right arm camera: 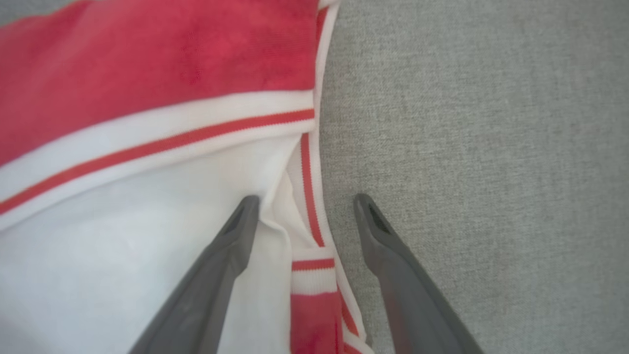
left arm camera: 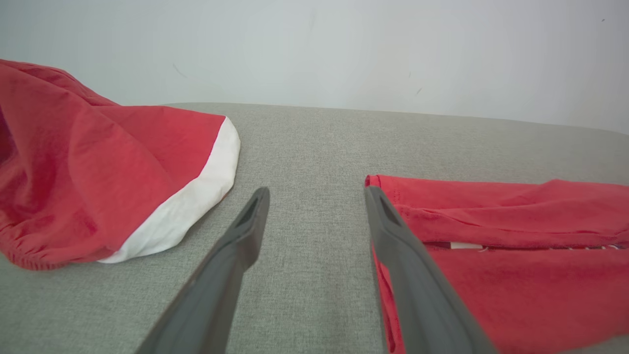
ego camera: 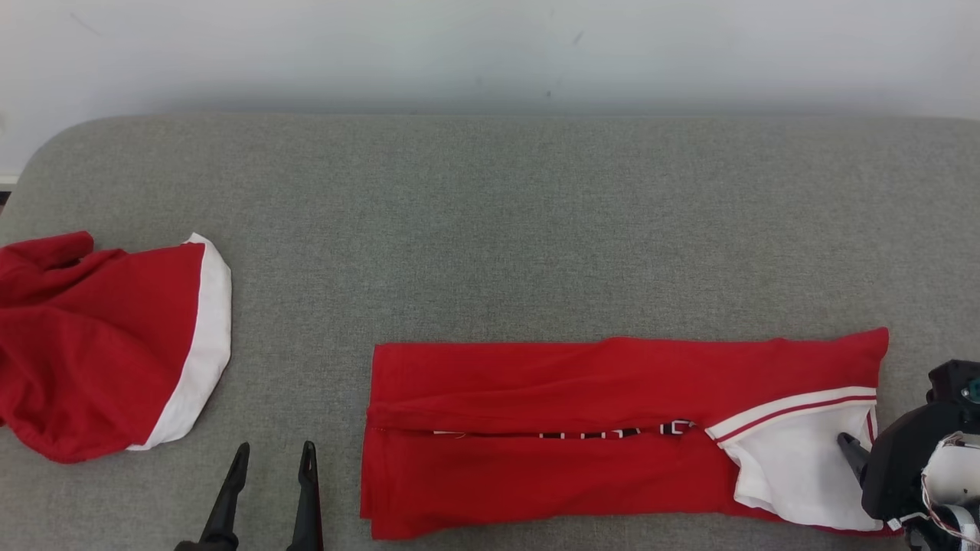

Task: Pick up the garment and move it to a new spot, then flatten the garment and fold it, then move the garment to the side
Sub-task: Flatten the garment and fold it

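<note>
Okay, head view: the folded garment (ego camera: pixel 582 459) lies along the table's (ego camera: pixel 490 229) near edge. My left gripper (ego camera: pixel 276 447) is spread wide and empty, just beside the garment's left end.

Left wrist view: a spare red cloth (left arm camera: pixel 98 172) lies near and could snag.

Right wrist view adds what the head view hides: my right gripper (right arm camera: pixel 305 198) is spread and empty, straddling the collar (right arm camera: pixel 307 162) edge. A shallow pinch might lift one layer and undo the fold.

Worktop: a grey fabric-covered worktop (ego camera: pixel 490 229) is carrying two garments.
Front right: a long folded red garment (ego camera: pixel 574 459) with white striped trim is lying flat near the front edge.
Left: a crumpled red cloth (ego camera: pixel 92 344) with a white band is lying well apart from it.
</note>
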